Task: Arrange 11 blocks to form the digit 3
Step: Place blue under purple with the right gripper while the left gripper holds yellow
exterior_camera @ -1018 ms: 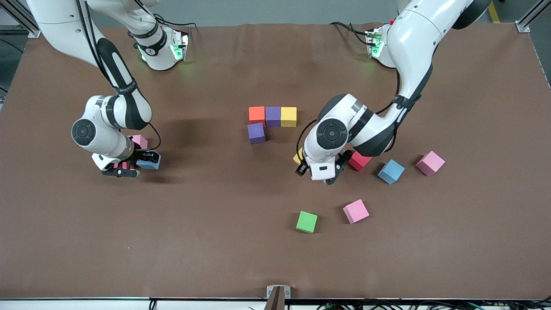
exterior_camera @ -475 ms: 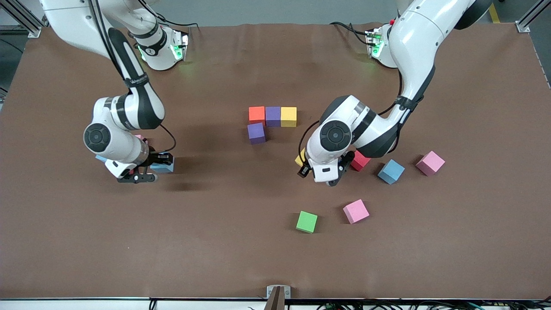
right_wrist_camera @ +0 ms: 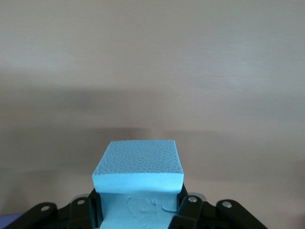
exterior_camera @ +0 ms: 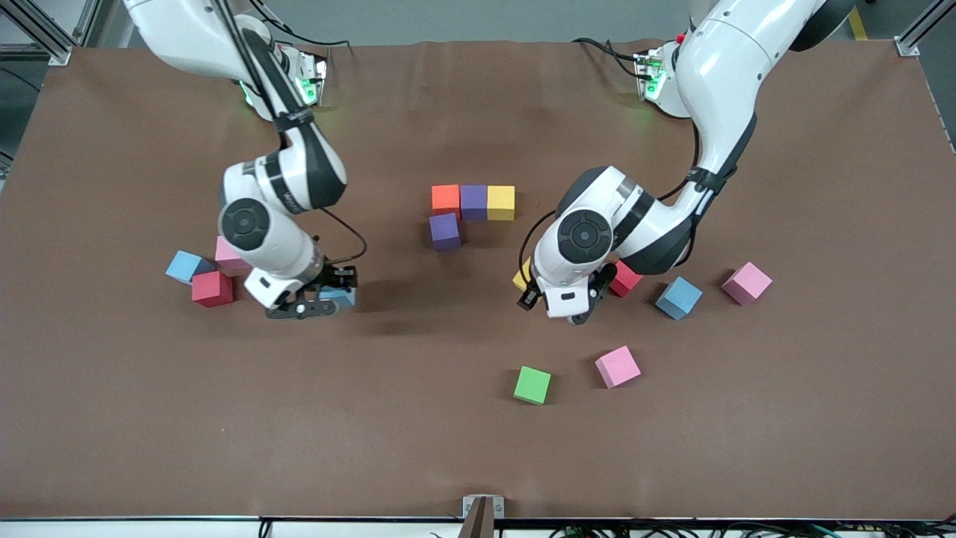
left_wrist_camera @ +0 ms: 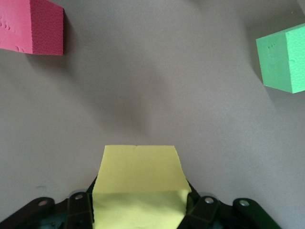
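Orange [exterior_camera: 446, 199], purple [exterior_camera: 473, 201] and yellow [exterior_camera: 501, 202] blocks form a touching row mid-table. A second purple block [exterior_camera: 445, 230] touches the orange one's nearer side, slightly askew. My right gripper [exterior_camera: 321, 296] is shut on a light blue block [exterior_camera: 341, 298] [right_wrist_camera: 138, 169] over bare mat between the row and the right arm's end. My left gripper [exterior_camera: 539, 288] is shut on a yellow block [exterior_camera: 520, 276] [left_wrist_camera: 138, 181], mostly hidden under the hand in the front view, beside a red block [exterior_camera: 626, 278].
Loose light blue [exterior_camera: 185, 266], pink [exterior_camera: 226, 254] and red [exterior_camera: 212, 288] blocks cluster toward the right arm's end. Light blue [exterior_camera: 678, 297] and pink [exterior_camera: 746, 282] blocks lie toward the left arm's end. Green [exterior_camera: 532, 385] [left_wrist_camera: 283, 57] and pink [exterior_camera: 618, 366] blocks lie nearer the camera.
My right arm has carried the light blue block away from the cluster toward the middle, uncovering the blue, pink and red blocks there. My left arm has barely shifted with its yellow block.
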